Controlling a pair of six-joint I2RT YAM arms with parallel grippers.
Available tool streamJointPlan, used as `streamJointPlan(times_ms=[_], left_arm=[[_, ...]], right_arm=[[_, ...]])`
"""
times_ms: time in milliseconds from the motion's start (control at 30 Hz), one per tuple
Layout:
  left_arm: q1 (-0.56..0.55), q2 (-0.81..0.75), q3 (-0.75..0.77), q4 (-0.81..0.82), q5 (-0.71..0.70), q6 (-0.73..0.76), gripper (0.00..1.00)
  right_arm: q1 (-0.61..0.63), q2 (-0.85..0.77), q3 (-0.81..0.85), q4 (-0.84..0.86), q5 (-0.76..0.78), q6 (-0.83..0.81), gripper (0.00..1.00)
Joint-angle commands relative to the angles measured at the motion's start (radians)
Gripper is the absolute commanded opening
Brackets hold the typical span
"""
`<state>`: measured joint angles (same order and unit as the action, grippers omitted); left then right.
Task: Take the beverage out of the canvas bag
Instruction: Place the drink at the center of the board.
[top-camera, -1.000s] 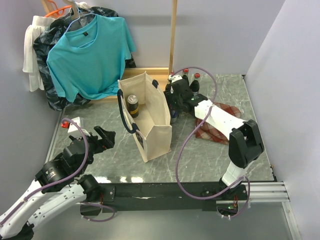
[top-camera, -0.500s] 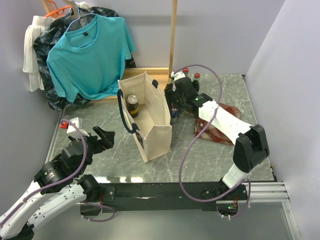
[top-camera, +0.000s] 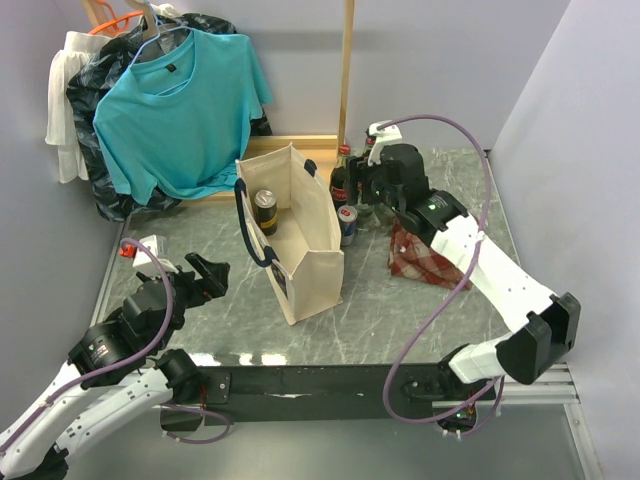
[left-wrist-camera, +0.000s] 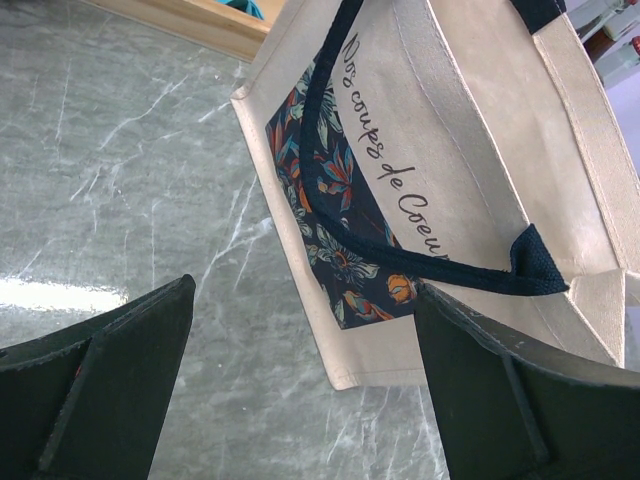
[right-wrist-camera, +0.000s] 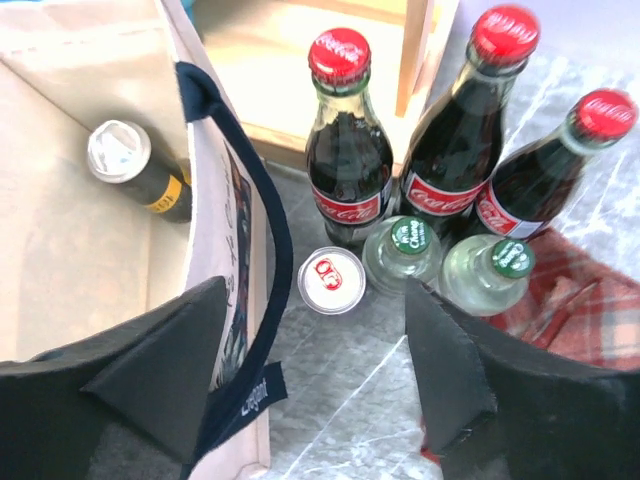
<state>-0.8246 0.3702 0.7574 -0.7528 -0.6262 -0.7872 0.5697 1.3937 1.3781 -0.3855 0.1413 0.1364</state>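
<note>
Cream canvas bag (top-camera: 305, 235) upright on the grey marbled table (top-camera: 420, 310), mouth open, navy handles (left-wrist-camera: 340, 150) drooping over its sides. Down inside, close to the left wall and well below the rim: the beverage (top-camera: 264, 208), a dark can with a yellow band and silver top, standing upright. Probably full, so moderately heavy; stiff, smooth metal, likely slippery, apt to dent under a hard squeeze. Best taken across the body just under the top rim, straight from above, clear of soft fabric walls liable to fold if brushed. Right end effector (right-wrist-camera: 312, 335) released and empty, fingers spread wide, hovering over the cluster just beside the bag's right wall: three cola bottles (right-wrist-camera: 345, 150), two green-capped bottles (right-wrist-camera: 408, 250), a small silver can (right-wrist-camera: 332, 280). Left end effector (left-wrist-camera: 300, 395) likewise spread and empty, hovering near the bag's front corner, facing the floral panel (left-wrist-camera: 330, 210).
</note>
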Motion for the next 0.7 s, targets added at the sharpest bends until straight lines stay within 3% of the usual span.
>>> streamJointPlan(times_ms=[0,267,667], left_arm=[[-0.004,0.010,0.014,0.004,-0.013,-0.004,0.96],[-0.004,0.021,0.017,-0.006,-0.020,-0.015,0.96],[-0.004,-0.045,0.011,0.000,-0.015,-0.017,0.96]], right_arm=[[0.007,-0.059,0.036,-0.001,-0.008,-0.014,0.81],[0.010,-0.082,0.050,0.010,-0.120,0.005,0.86],[0.027,-0.059,0.104,0.007,-0.284,0.035,0.86]])
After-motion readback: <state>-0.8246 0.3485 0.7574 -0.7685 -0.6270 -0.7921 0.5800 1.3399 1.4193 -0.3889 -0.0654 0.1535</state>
